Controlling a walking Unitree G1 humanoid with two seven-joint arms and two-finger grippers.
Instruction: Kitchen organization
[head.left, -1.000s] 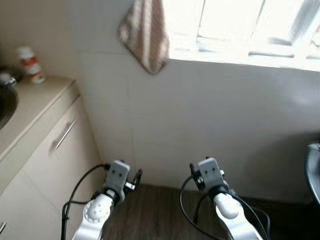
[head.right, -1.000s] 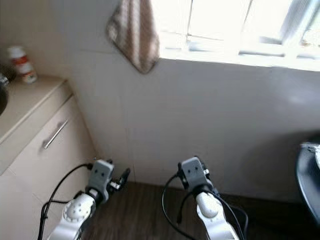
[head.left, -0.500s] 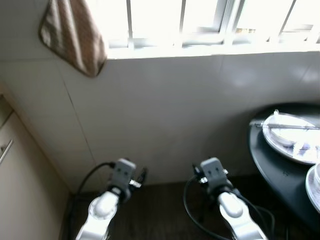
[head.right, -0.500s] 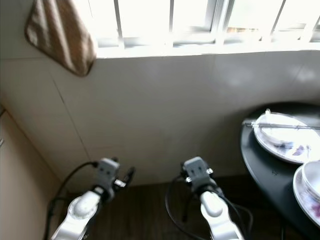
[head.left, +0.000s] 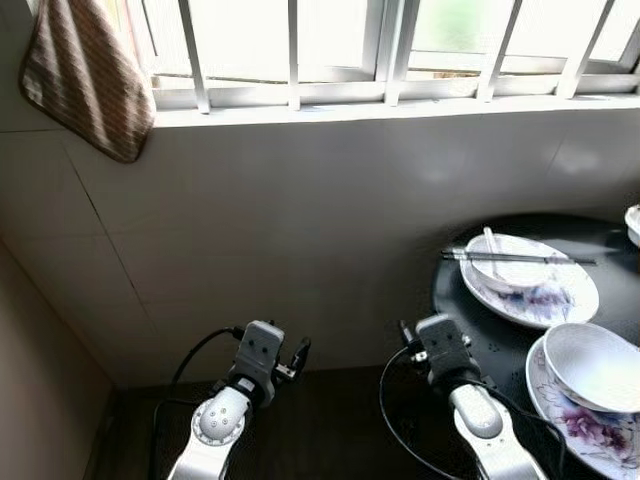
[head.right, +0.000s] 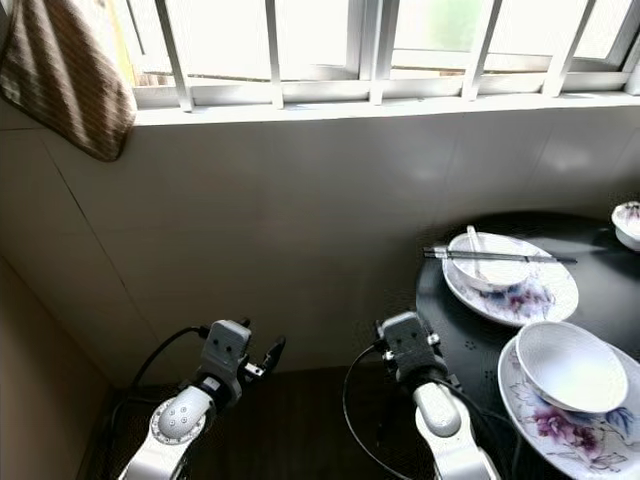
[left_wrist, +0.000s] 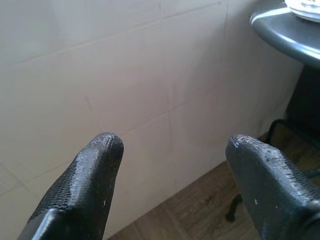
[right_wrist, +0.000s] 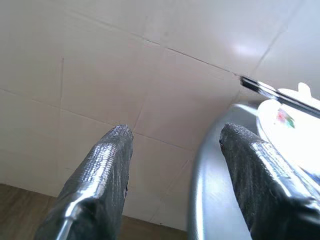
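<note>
The robot faces a white tiled wall (head.left: 300, 220) under a barred window (head.left: 380, 45). A brown striped cloth (head.left: 85, 80) hangs at the upper left, over the edge of the sill.

On the right stands a round black worktop (head.left: 470, 330), which carries the dishes. On its far side lies a flowered plate (head.left: 560, 300) with a small white bowl (head.left: 515, 265) on it. A pair of dark chopsticks (head.left: 520, 258) rests across this bowl, and a white spoon (head.left: 490, 240) stands in it. Nearer to the robot there is a second flowered plate (head.left: 575, 430) with a larger white bowl (head.left: 595, 365) on top. At the far right edge another small dish (head.left: 632, 222) shows in part (I cannot tell whether it is a bowl or a cup).

Both arms are held low in front of the body, above a dark wooden floor (head.left: 320, 430). The left gripper (left_wrist: 172, 165) points at the wall, well apart from the worktop, and its jaws are apart with nothing between them. The right gripper (right_wrist: 175, 165) is near the rim of the worktop and a little above the level of its top; its jaws are apart too and hold nothing. In the right wrist view the chopsticks and the edge of the far plate show above this rim.
</note>
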